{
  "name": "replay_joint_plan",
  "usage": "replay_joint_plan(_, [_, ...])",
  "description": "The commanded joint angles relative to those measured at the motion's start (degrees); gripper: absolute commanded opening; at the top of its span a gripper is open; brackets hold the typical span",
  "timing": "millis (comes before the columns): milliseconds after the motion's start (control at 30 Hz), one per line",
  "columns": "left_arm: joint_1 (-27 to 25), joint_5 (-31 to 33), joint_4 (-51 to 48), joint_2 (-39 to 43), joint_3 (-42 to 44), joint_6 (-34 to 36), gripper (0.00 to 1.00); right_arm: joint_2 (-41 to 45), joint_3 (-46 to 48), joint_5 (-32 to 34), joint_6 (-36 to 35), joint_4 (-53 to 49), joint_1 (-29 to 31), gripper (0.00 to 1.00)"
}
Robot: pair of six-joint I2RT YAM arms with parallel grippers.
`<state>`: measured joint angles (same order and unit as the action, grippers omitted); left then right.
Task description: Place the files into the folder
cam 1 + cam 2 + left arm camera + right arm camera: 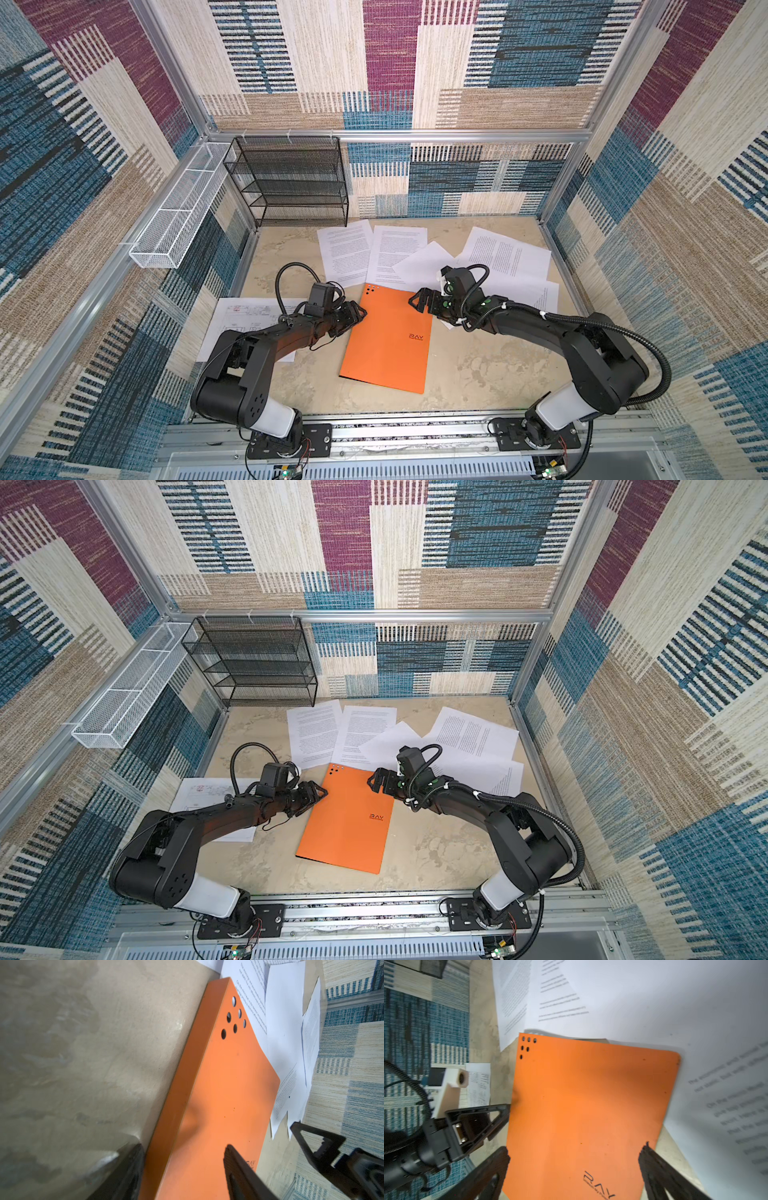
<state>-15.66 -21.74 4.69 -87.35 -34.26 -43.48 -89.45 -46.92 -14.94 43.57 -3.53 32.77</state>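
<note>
Shut folder [386,340] mid-counter, papers half covered around it

You cannot see the folder's inside, since it lies closed. The left arm hides part of the drawing sheet [232,316], the right arm covers part of the files [399,253] at the far right, and the print is blurred in the right wrist view. The folder is flat orange, with six black dots [233,1020] at one far corner and a dark "RAY" logo [415,336]. It lies aslant on the counter [457,374], its far edge over the files. The left fingers [355,319] are spread across its left edge. The right fingers [415,305] are spread wide at its right, pinching nothing.
</note>
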Motion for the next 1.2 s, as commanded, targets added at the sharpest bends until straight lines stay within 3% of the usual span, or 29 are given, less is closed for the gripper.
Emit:
replay_joint_plan(0, [-0.21, 2.86, -13.25, -0.36, 0.95, -1.47, 0.64, -0.2, 1.93, 3.81, 0.53, -2.18, 0.14, 1.0])
replay_joint_plan(433, [-0.16, 4.47, -14.05, 0.04, 1.47, -0.32, 0.66, -6.23, 2.41, -2.69, 3.74, 5.23, 1.49, 1.0])
replay_joint_plan(767, [-0.24, 4.07, -12.38, -1.72, 2.47, -1.17, 0.64, -3.3, 1.7, -3.65, 7.41, 5.1, 1.7, 1.0])
replay_joint_plan(1000, [-0.25, 4.25, -11.71, -1.65, 3.25, -1.71, 0.64, -1.54, -3.06, 3.11, 8.54, -3.86, 2.65, 1.0])
replay_joint_plan(1167, [-0.25, 2.84, -10.48, -2.08, 3.49, -2.26, 0.64, -0.85, -3.14, -0.19, 9.64, -0.77, 2.65, 1.0])
